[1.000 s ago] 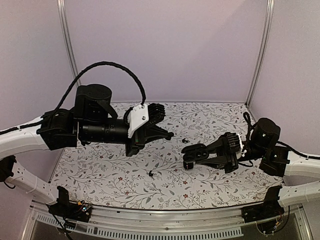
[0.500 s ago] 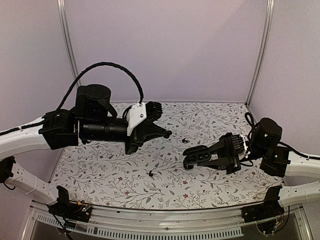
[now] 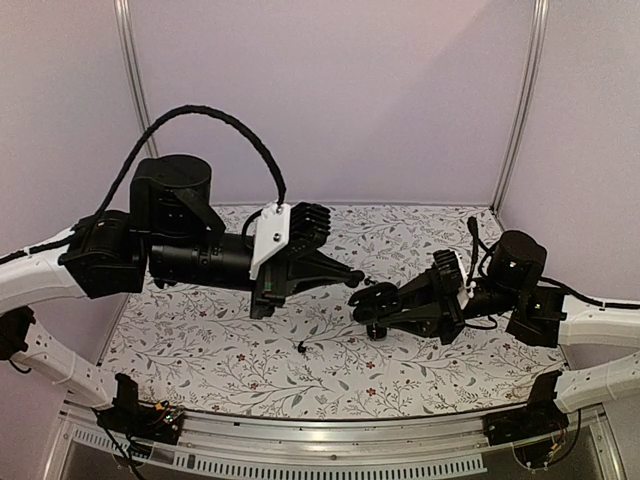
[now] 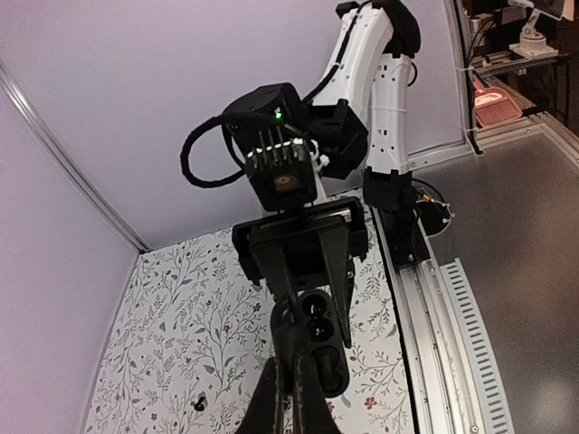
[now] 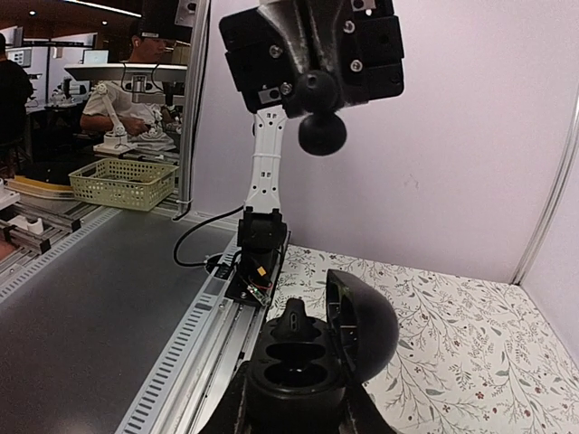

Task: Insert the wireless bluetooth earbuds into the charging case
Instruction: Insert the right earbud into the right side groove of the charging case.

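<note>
Weight hardly matters here: the loose earbud (image 3: 301, 347) on the floral table (image 3: 190, 340) is tiny, hard and glossy, and will likely squirt out of a careless pinch or skitter away if nudged. You should take it across the body and leave the stem free to drop into a well. It lies near the front edge, well apart from both arms. Your right gripper (image 5: 298, 418) clamps the base of the charging case (image 5: 298, 375) and holds it above the table with the lid (image 5: 362, 327) swung open. A second earbud-like shape seems to sit in one well. Your left gripper (image 3: 356, 278) has its fingers pressed together, with the tips just beside the case mouth — you cannot tell whether they pinch anything. The open lid and those tips crowd the approach.
</note>
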Robot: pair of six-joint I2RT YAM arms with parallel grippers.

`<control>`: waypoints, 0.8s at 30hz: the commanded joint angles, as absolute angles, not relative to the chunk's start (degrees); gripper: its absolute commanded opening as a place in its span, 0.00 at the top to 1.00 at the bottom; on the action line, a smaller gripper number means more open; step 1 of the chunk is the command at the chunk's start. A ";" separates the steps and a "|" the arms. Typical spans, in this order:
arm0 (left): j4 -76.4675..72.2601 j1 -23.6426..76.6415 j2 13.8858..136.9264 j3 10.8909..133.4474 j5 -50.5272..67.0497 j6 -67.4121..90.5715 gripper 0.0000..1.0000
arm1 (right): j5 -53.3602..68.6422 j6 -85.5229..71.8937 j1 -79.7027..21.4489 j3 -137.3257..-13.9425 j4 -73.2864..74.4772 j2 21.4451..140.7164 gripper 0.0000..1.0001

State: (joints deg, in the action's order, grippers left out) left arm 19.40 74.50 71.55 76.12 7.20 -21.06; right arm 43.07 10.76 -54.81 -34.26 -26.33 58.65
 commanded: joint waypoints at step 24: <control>29.98 80.62 84.47 88.01 -6.21 -24.18 1.00 | 40.58 11.69 -55.28 -37.73 -23.25 60.27 1.00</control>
State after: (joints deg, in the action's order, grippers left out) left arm 28.82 80.42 85.17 86.35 -2.07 -23.64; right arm 40.58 11.14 -54.81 -36.42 -24.01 60.29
